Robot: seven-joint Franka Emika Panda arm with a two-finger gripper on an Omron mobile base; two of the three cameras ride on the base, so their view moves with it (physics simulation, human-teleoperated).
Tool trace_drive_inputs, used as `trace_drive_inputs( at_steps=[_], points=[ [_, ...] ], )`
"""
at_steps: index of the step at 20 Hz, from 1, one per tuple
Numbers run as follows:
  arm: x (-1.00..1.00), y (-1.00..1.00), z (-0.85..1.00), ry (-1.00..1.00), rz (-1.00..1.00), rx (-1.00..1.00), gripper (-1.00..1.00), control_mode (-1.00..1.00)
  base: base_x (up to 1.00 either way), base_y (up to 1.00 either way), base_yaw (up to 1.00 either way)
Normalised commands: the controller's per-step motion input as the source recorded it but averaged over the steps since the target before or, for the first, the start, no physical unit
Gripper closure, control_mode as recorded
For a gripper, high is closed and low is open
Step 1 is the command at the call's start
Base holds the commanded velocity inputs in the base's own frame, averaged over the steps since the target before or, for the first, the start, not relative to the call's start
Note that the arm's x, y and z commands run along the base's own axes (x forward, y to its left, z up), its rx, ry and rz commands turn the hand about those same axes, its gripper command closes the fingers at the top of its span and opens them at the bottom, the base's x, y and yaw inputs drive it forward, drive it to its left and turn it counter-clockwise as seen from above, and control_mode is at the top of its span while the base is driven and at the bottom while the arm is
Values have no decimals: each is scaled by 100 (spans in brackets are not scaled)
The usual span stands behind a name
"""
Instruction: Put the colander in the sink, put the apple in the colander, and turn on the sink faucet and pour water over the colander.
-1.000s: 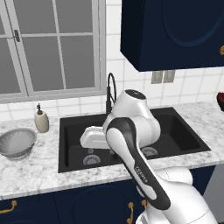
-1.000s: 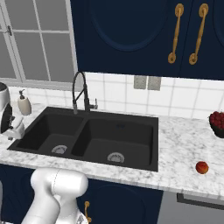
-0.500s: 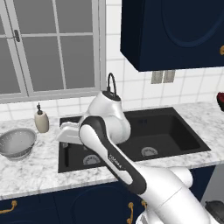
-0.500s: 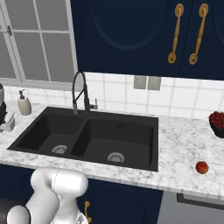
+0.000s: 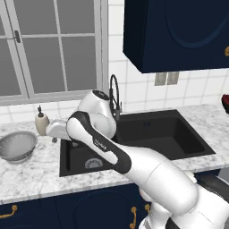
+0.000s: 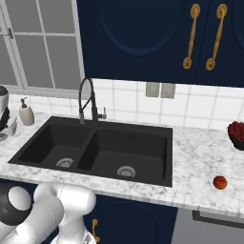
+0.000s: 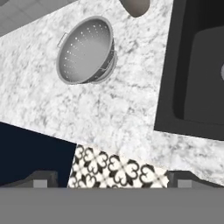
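Observation:
The colander (image 5: 18,146) stands upright on the marble counter left of the sink (image 5: 147,134), a silvery bowl dotted with holes. In the hand view the colander (image 7: 85,50) lies at the upper left and the sink's left basin (image 7: 199,74) at the right. My gripper (image 5: 54,137) hangs above the counter between colander and sink. It is open, its fingertips (image 7: 43,177) wide apart with nothing between them. The red apple (image 6: 219,182) rests on the counter far right of the sink (image 6: 95,145). The black gooseneck faucet (image 6: 87,101) rises behind the sink's divider.
A beige soap dispenser (image 5: 41,122) stands at the back of the counter just behind my hand. A dark bowl of red fruit (image 6: 236,134) sits at the far right. Patterned floor (image 7: 116,168) shows beyond the counter's front edge. A window is behind the colander.
The arm has swung left, carrying the gripper from above the left basin out over the counter toward the colander. The colander and apple have not moved.

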Motion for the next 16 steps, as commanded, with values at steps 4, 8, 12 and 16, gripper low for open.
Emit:
trace_drive_inputs(
  at_steps=[4,8,12,16],
  points=[
    [41,29,-22,0,0,-2,-100,-100,0,0,0],
    [47,14,-39,0,0,-1,-100,-100,0,0,0],
    [46,29,-26,0,0,0,-100,-100,0,0,0],
    [40,51,-15,0,0,0,-100,-100,0,0,0]
  ],
)
